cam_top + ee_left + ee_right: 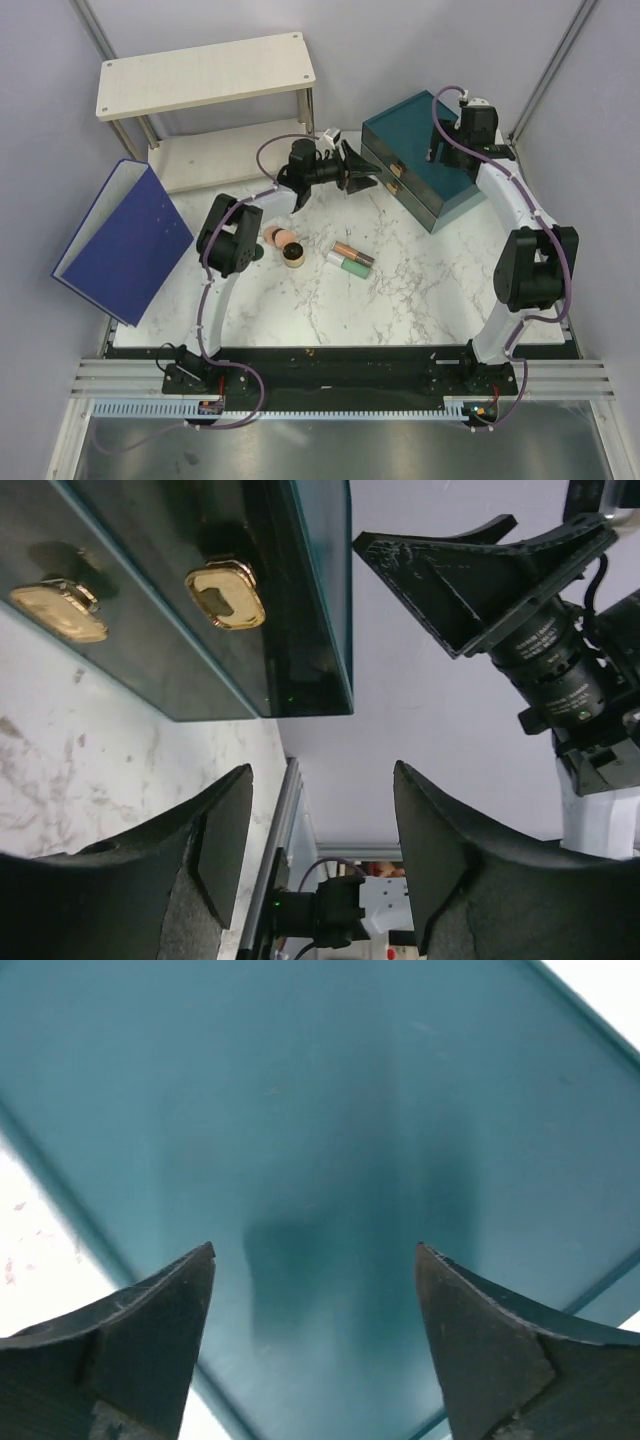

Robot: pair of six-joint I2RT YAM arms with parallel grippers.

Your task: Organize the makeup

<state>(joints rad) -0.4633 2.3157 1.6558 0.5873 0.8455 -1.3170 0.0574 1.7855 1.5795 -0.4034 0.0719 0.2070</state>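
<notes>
The makeup lies on the marble table left of centre: two peach-pink compacts (281, 237), a gold-rimmed tin (293, 257), a copper-black tube (354, 252), a mint-green tube (349, 265) and a dark green lid (256, 254) partly behind the left arm. My left gripper (366, 170) is open and empty, held sideways just left of the teal drawer box (425, 165). In the left wrist view this gripper (320, 850) faces the closed drawer fronts and their gold handles (226, 596). My right gripper (446, 141) hovers over the box top (320, 1110); in its wrist view it (315, 1260) is open and empty.
A white two-tier shelf (205, 75) stands at the back left. A blue binder (125, 240) leans at the table's left edge. The right arm's wrist camera (545, 655) is to the right of the left gripper.
</notes>
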